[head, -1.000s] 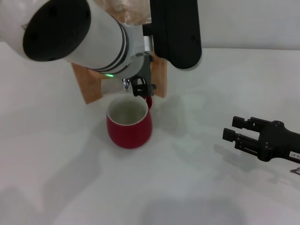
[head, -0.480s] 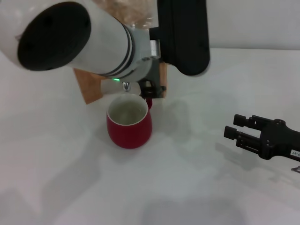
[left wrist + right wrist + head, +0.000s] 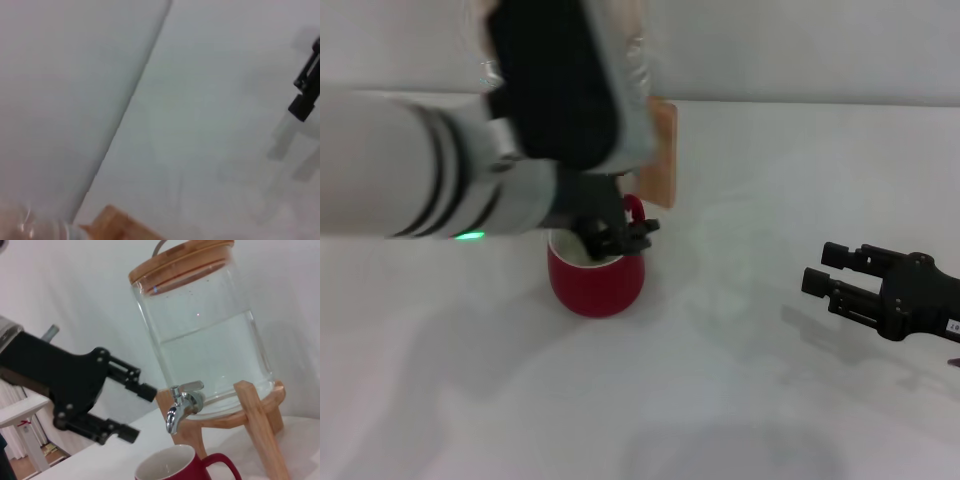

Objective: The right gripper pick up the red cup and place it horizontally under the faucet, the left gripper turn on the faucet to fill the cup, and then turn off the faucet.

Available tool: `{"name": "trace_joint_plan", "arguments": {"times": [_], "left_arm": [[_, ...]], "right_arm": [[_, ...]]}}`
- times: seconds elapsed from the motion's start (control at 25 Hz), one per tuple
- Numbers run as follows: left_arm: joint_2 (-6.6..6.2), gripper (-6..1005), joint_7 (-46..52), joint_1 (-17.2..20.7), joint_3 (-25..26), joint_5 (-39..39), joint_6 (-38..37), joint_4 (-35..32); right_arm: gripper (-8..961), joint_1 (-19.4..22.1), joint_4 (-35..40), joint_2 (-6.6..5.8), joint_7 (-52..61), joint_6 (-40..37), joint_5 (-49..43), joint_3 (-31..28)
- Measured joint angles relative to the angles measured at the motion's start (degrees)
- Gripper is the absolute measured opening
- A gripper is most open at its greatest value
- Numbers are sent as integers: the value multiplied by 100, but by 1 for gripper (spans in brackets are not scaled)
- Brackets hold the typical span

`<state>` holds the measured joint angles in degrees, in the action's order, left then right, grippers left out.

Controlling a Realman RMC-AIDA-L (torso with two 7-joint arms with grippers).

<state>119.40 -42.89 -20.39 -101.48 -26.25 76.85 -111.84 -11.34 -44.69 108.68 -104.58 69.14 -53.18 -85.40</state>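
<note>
The red cup [image 3: 595, 285] stands upright on the white table, directly below the faucet [image 3: 182, 405] in the right wrist view, where only the cup's rim and handle [image 3: 200, 467] show. No water runs from the spout. My left gripper [image 3: 136, 411] hangs open beside the faucet, a short gap away from it, with nothing between its fingers. In the head view the left gripper [image 3: 625, 238] overlaps the cup's rim and the left arm hides the faucet. My right gripper [image 3: 820, 268] rests open and low at the table's right side, far from the cup.
The clear water jar [image 3: 210, 345] with a bamboo lid sits on a wooden stand [image 3: 661, 165] at the back of the table. A wall rises behind it. One right-gripper finger [image 3: 303, 100] shows in the left wrist view.
The left arm has swung down and to the left, drawing its gripper back from the faucet and across the cup's rim. Cup and right gripper have stayed put.
</note>
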Motion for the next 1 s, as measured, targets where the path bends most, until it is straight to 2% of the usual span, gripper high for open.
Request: {"name": "trace_joint_plan", "arguments": {"times": [0.24, 0.4, 0.52, 0.72, 0.88, 1.0], "left_arm": [[0, 634, -135, 1102, 552, -1147, -504, -126], [-2, 634, -438, 1571, 1087, -2057, -644, 12], [-4, 634, -805, 1892, 1591, -3057, -687, 248], [-15, 635, -1395, 2112, 2376, -4391, -588, 1042], [-16, 635, -1934, 2062, 3153, -5386, -230, 2146], [-23, 635, -2535, 1878, 3810, -6065, 154, 3263]], "right_arm": [[534, 0, 6, -1, -1, 45, 0, -3], [534, -1, 6, 1, -1, 55, 0, -3], [535, -5, 6, 2, -1, 56, 0, -15], [535, 3, 5, 11, -47, 60, 0, -47], [535, 2, 3, 40, -235, 108, 0, -46], [535, 1, 3, 53, -330, 126, 0, -50]]}}
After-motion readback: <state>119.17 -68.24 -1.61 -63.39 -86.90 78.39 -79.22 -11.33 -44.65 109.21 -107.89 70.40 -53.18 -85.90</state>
